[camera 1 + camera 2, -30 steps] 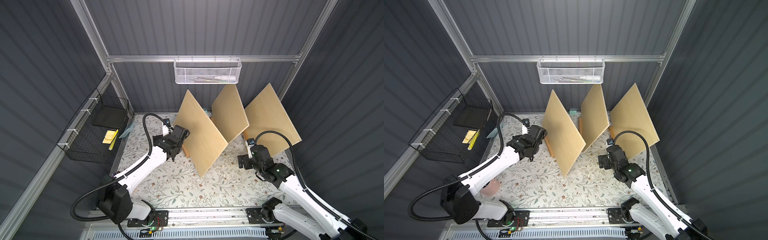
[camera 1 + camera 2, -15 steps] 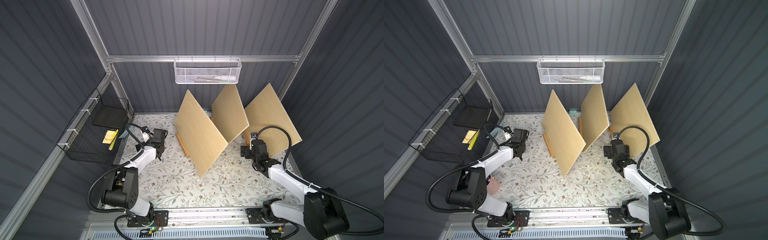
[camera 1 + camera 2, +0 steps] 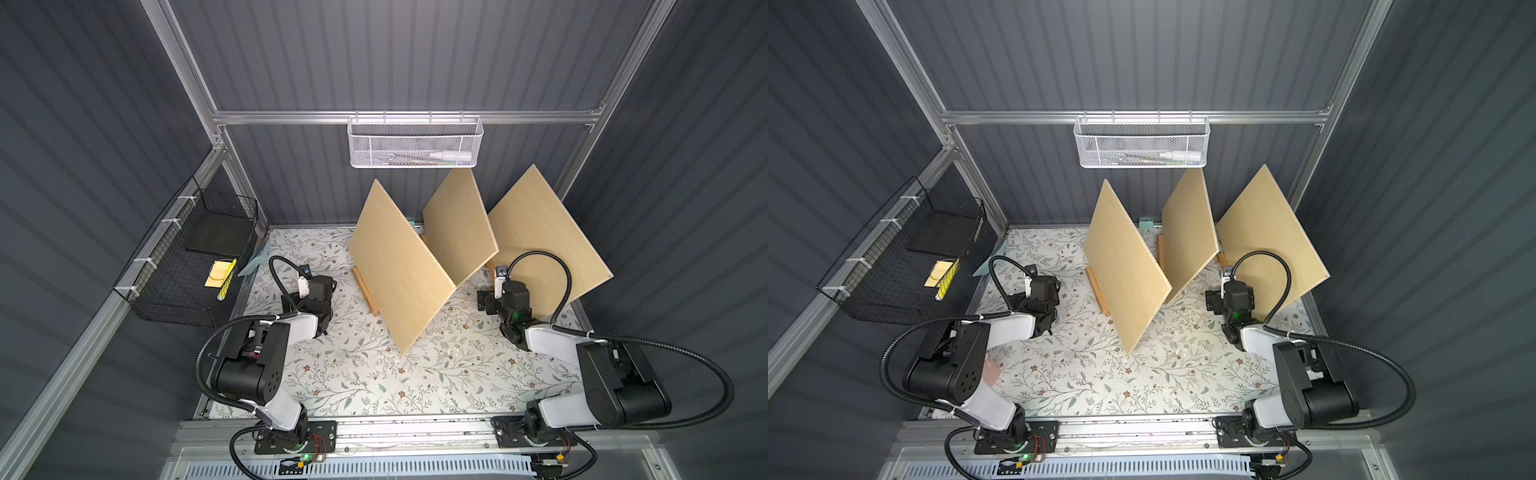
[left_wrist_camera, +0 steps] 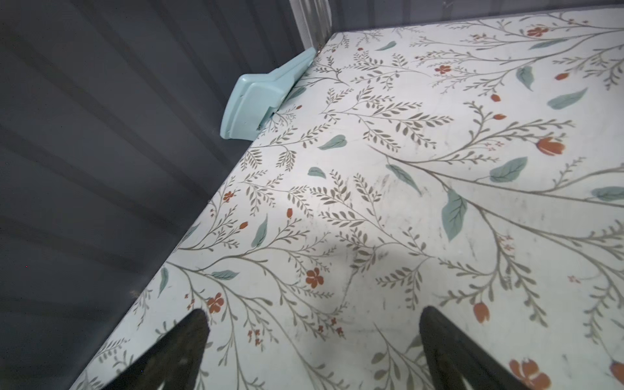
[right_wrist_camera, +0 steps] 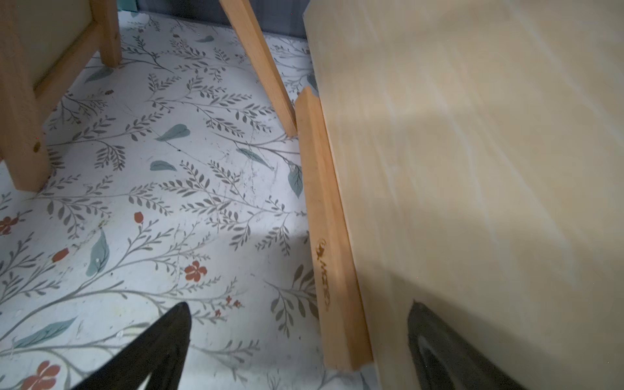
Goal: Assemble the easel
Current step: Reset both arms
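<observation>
Three pale wooden boards lean on wooden easels at the back of the floral table: the left easel (image 3: 399,266), the middle one (image 3: 459,232) and the right one (image 3: 544,237). The left easel's ledge strip (image 3: 365,286) shows at its foot. My left gripper (image 3: 309,291) is low over the table, well left of that easel. In the left wrist view it (image 4: 314,309) is open over bare cloth. My right gripper (image 3: 486,301) sits by the right easel's lower edge. It (image 5: 299,304) is open and empty, with the ledge strip (image 5: 324,219) just ahead and one finger (image 5: 439,344) in front of the board (image 5: 472,169).
A teal clip (image 4: 260,98) grips the table's left edge near the back corner. On the left wall hangs a black wire basket (image 3: 187,266) holding yellow items. A white mesh basket (image 3: 415,143) hangs on the back rail. Legs of the middle easel (image 5: 23,135) stand near the right gripper.
Both arms have folded back toward the front. The left gripper left the left easel's ledge and moved left. The right gripper shifted back toward the right easel's foot. The right easel's board has turned slightly; the other two easels have not moved.
</observation>
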